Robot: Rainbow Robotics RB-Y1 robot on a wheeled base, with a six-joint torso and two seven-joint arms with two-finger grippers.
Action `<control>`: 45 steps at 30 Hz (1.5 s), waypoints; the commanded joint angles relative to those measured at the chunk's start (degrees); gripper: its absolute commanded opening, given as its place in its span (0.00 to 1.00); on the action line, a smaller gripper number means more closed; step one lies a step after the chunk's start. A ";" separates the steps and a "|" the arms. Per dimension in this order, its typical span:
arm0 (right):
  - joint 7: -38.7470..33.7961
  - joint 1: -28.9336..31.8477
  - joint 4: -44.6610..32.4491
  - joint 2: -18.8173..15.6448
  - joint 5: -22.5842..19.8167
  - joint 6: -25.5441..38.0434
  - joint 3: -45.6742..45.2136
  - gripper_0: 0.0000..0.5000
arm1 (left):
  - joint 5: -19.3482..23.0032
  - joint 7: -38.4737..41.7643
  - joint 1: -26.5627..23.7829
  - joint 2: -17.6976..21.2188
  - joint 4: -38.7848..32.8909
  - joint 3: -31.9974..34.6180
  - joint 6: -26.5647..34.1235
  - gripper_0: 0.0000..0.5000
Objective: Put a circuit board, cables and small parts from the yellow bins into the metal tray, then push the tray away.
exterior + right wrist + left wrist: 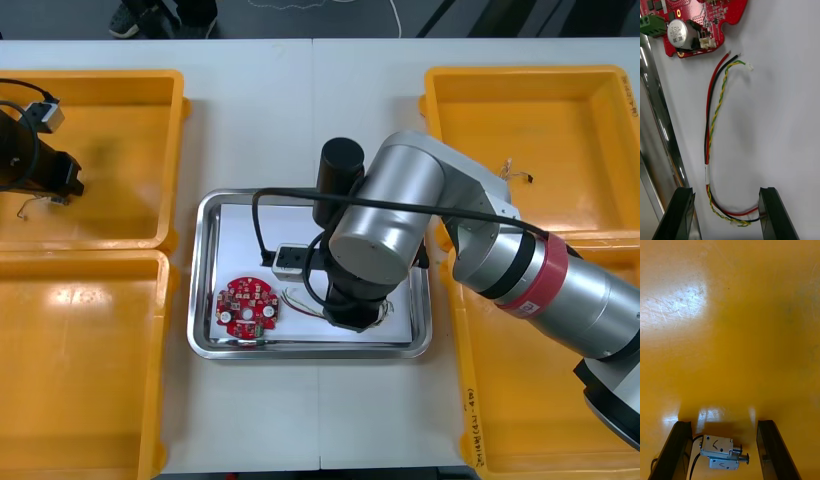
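The metal tray [210, 235], white inside, holds a round red circuit board [248, 305] and a red and yellow cable [300, 300]. My right arm [385, 225] reaches over the tray and hides its own gripper from above. In the right wrist view the right gripper [727, 215] is open just above the tray floor. The cable [709, 123] lies loose, its curved end between the fingers, and the board [696, 20] is beyond it. My left arm [30, 160] is in the far left yellow bin [110, 85]. There the left gripper [726, 452] is open around a small metal part [720, 453].
Two yellow bins stand at each side: the near left bin [90, 370], the far right bin [560, 90] with a small wired piece [515, 172], and the near right bin [470, 390] under my right arm. The tray's shiny rim [658, 131] runs beside my right fingers.
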 commanded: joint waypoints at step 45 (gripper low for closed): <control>-3.38 -5.10 3.95 -2.69 11.44 11.82 -43.44 1.00 | -0.18 -2.68 -9.30 2.53 -0.33 -0.14 11.93 0.00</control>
